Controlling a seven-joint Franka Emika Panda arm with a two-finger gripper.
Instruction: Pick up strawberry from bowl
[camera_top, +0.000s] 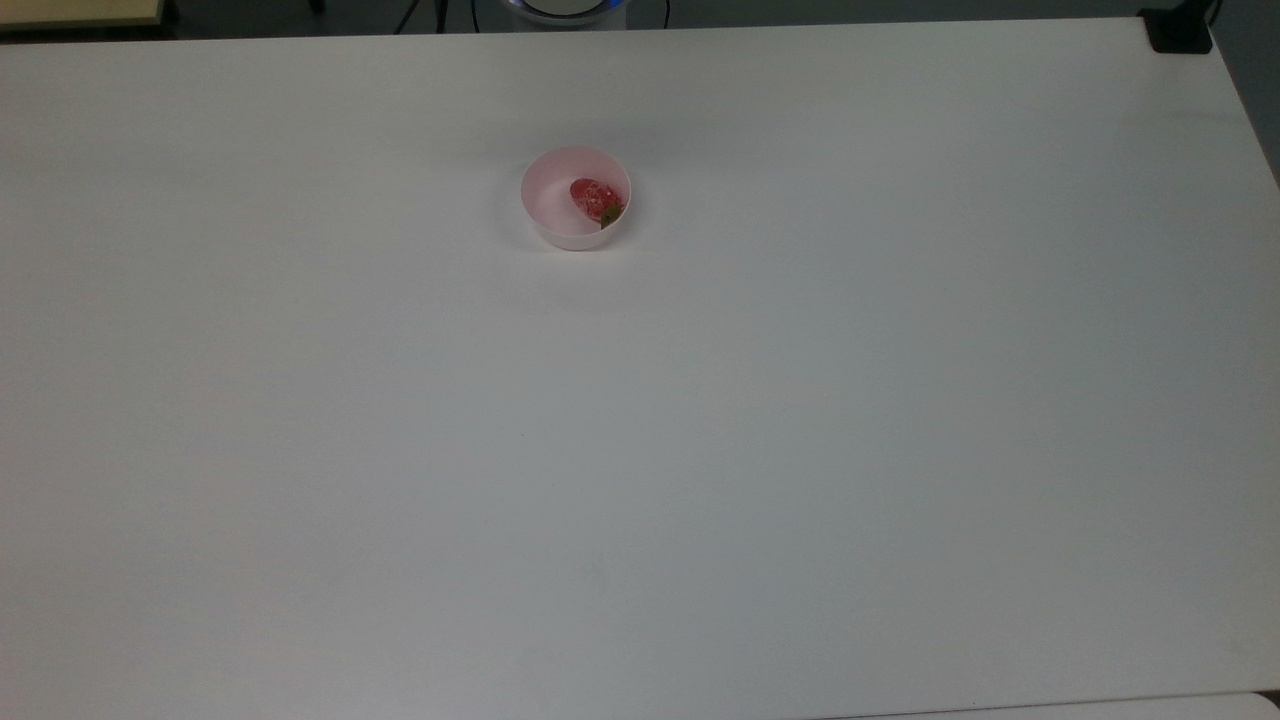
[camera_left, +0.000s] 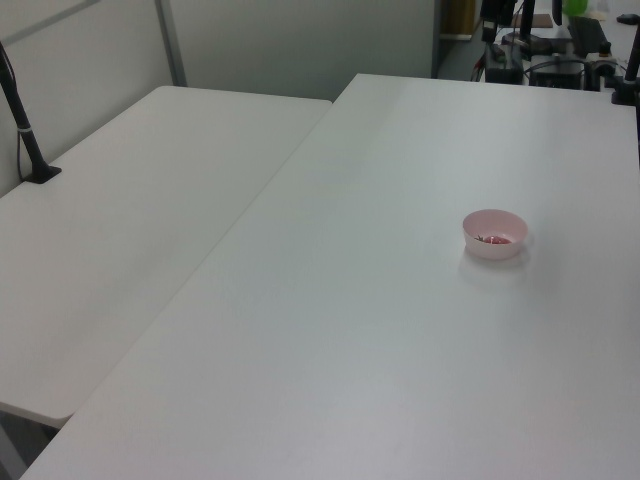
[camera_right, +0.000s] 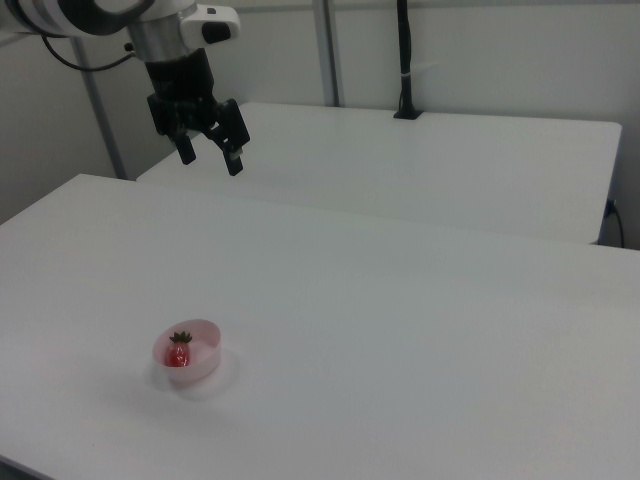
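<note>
A pale pink bowl (camera_top: 560, 222) stands on the white table, a little above the middle of the top view. Inside it lies a red strawberry (camera_top: 593, 198) with its green cap toward the top view's lower right. The bowl (camera_left: 494, 246) sits at the left view's right, with a bit of red strawberry (camera_left: 499, 239) visible inside. In the right view the bowl (camera_right: 200, 365) is at the lower left with the strawberry (camera_right: 179, 352) in it. My gripper (camera_right: 211, 155) hangs high above the table at the right view's upper left, open, nothing between its fingers, well apart from the bowl.
A second white table (camera_left: 120, 220) adjoins at the left view's left, carrying a black pole on a base (camera_left: 30, 150). A black pole (camera_right: 405, 60) stands at the far table edge in the right view. A black clamp (camera_top: 1180, 35) sits at the top view's upper right corner.
</note>
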